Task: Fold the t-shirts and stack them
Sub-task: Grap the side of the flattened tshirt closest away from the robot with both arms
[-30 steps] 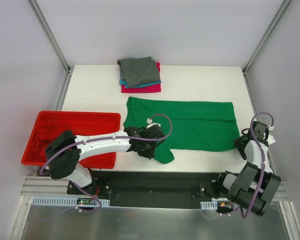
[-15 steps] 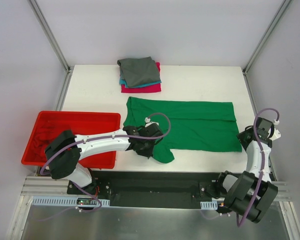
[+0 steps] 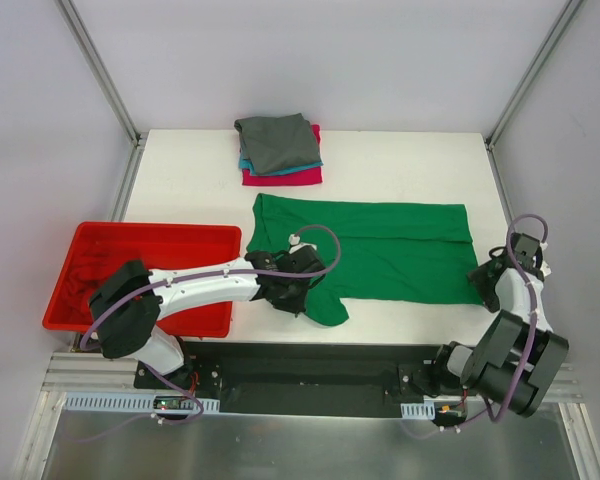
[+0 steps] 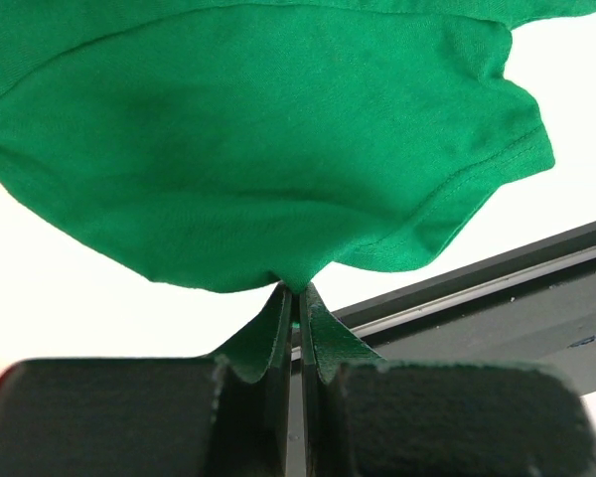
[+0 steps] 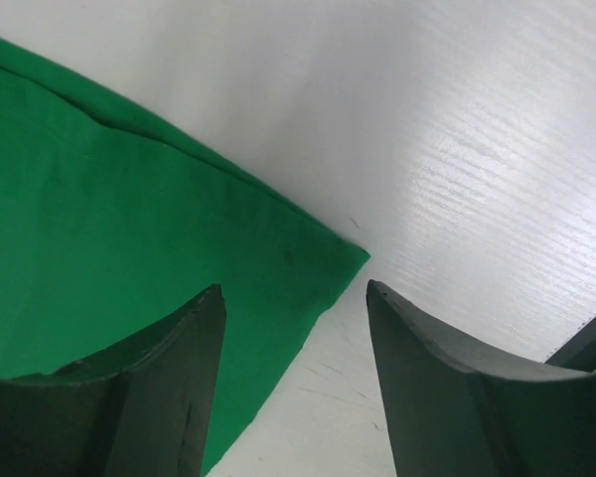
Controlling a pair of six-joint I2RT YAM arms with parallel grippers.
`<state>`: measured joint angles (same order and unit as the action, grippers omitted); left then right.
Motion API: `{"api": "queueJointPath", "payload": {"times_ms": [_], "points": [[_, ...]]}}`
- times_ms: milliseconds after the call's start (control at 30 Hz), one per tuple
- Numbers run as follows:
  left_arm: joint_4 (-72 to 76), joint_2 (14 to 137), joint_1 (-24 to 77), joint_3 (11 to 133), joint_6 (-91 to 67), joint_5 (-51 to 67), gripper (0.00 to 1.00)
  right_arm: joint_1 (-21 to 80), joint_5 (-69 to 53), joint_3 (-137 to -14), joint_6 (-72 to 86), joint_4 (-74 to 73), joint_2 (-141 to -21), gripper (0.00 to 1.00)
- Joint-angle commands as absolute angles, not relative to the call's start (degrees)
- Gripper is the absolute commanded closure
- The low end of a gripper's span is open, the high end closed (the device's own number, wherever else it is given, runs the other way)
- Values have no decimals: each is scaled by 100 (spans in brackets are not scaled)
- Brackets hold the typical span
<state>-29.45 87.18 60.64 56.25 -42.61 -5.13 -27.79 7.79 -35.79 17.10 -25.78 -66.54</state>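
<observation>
Moved: right fingers (image 3: 483, 282) have barely moved from the shirt's lower right corner; the left arm has kept its place.
Left fingers (image 4: 283, 333): clenched on a pinch of the bright green cloth t-shirt (image 4: 258, 149) by the sleeve at its lower left, likely to lift that side for a fold.
Right fingers: released, parted over the shirt's corner and gripping no cloth; probably lining up a matching pinch.
Green shirt: spread flat across the middle of the white surface (image 3: 410, 165), its long side running left to right.
Stack: grey, teal and magenta folded t-shirts (image 3: 278, 148) piled at upper centre, apart from the green one; probably where it will go once folded.
Bin: red plastic bin (image 3: 90, 250) at the left of the frame.
Views: only the wrist views show the pinch and the open gap; only the top view shows the stack, the bin and the layout.
</observation>
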Motion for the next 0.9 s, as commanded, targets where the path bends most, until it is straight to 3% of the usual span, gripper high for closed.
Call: {"api": "queueJointPath", "payload": {"times_ms": [0,367,533,867], "points": [[-3050,8455,5994,5537,-4227,-624,100,-2821,703,-3850,1705,-2452,-7083,40],[-3050,8358,5941,5432,-4236,-633,100,-2821,861,-3779,1810,-2259,-7822,49],[-3041,8288,5906,5405,-4263,-650,100,-2821,923,-3779,1820,-2285,-7796,58],[-2752,7946,5669,5423,-4149,-352,100,-2813,230,-3612,1626,-1952,-7462,90]]}}
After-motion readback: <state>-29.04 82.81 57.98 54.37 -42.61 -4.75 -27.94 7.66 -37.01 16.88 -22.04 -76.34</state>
